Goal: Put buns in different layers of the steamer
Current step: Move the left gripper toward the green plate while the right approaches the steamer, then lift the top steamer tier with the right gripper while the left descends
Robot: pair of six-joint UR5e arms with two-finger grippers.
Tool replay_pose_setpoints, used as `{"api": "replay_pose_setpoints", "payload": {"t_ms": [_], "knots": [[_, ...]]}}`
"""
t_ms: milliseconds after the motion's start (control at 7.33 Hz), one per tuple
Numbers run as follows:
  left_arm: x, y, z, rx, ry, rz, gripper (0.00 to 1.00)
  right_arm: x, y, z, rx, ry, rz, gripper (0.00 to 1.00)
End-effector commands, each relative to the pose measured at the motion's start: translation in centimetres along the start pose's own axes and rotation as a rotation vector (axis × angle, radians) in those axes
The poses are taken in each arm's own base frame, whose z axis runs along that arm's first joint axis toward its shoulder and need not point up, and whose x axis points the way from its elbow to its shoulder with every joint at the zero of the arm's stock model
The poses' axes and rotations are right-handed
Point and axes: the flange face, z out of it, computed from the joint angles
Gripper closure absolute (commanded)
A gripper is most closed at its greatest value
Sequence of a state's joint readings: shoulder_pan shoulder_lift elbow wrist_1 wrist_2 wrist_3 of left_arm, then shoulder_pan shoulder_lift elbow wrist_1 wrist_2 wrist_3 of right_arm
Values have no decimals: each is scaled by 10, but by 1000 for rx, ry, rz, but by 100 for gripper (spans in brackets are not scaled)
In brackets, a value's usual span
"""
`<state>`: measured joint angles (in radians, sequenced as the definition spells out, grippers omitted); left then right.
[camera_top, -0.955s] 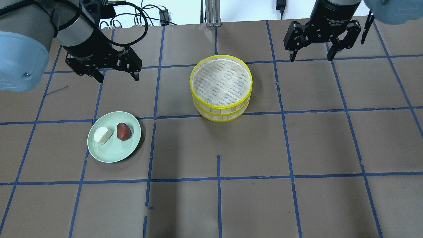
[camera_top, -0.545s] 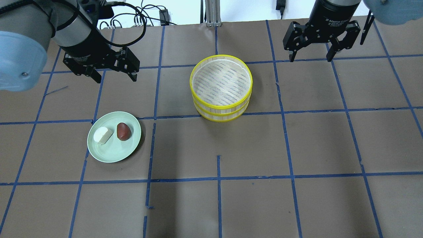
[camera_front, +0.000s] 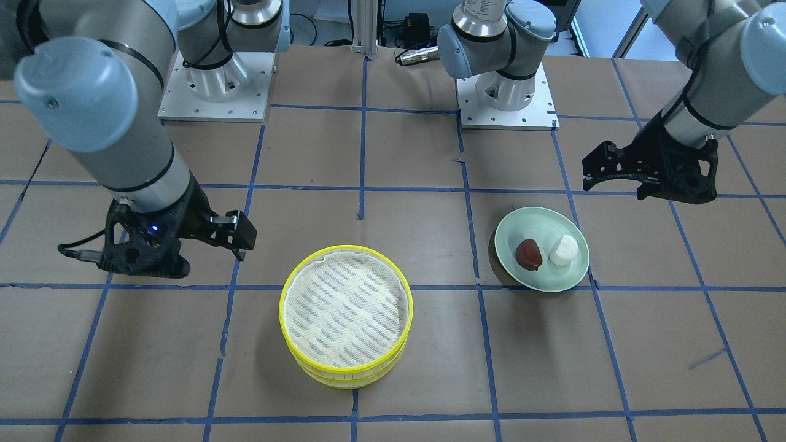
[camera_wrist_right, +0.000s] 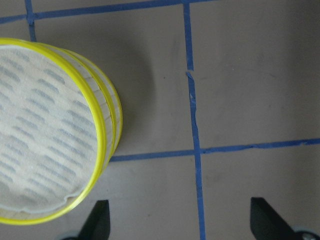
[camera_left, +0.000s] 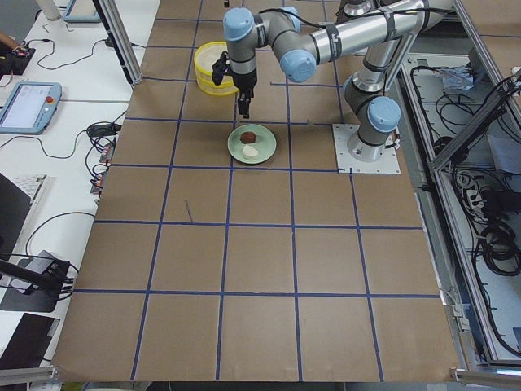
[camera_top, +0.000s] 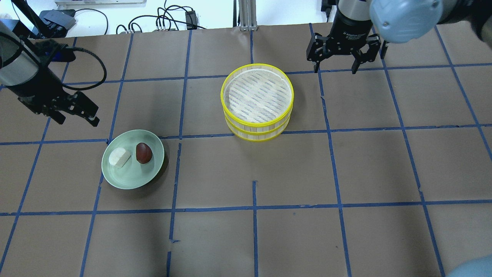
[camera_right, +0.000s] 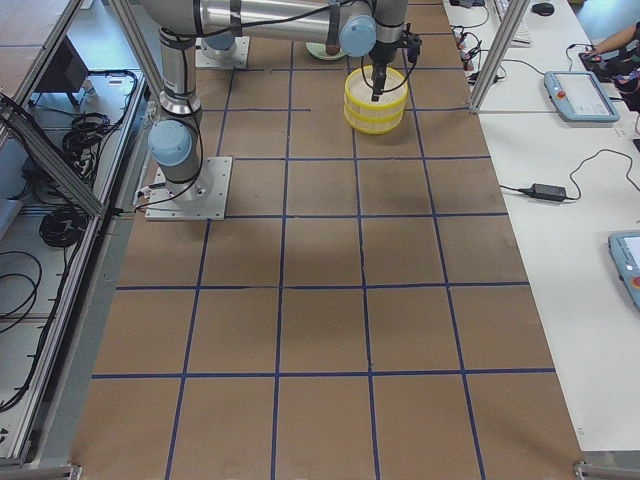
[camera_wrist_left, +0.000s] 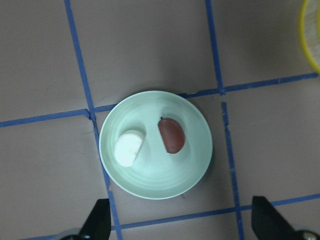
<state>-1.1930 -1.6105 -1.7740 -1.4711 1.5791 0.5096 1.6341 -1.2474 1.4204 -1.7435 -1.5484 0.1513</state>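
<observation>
Quick status from my remote seat. Count first: one steamer (camera_top: 257,130), made of two shallow yellow-rimmed trays stacked one on the other, and two buns, neither of them in it. The top tray shows only its off-white cloth with grey-blue dashes; I can't see inside the lower one.

Both buns sit on a single pale green plate (camera_top: 130,177), which is well off to the steamer's left and a bit nearer the robot than the steamer. The white bun (camera_top: 119,157) is the one farther from the steamer, and the reddish-brown bun (camera_top: 143,152) lies just beside it on the steamer side. They look close but apart.

Two grippers, both empty. The left gripper (camera_top: 78,122) hangs in the air far to the steamer's left with its fingers spread wide, and its wrist camera looks straight down on the plate and both buns. The right gripper (camera_top: 335,71) hovers just off the steamer's right side, fingers also wide apart, touching nothing.

All of it sits on one brown-papered table (camera_top: 369,165) with a blue tape grid.
</observation>
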Motion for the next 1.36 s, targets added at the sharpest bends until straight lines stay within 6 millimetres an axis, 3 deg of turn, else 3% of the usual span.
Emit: {"api": "replay_pose_setpoints", "payload": {"t_ms": [0, 273, 682, 955, 1091, 1227], "knots": [[-19, -29, 65, -80, 6, -47, 0, -36, -20, 65, -8, -5, 32, 0], [-32, -66, 119, -50, -11, -27, 0, -46, -18, 101, -33, -6, 66, 0], [-33, -71, 143, -85, 8, -27, 0, -60, -12, 119, -16, -12, 63, 6], [-7, -77, 154, -102, 19, 11, 0, -65, -11, 128, -32, -23, 56, 15], [-7, -77, 155, -105, 19, 13, 0, -67, -13, 129, -22, -42, 58, 28], [-8, -79, 156, -96, 15, 15, 0, -67, -11, 131, -28, -41, 49, 47]]}}
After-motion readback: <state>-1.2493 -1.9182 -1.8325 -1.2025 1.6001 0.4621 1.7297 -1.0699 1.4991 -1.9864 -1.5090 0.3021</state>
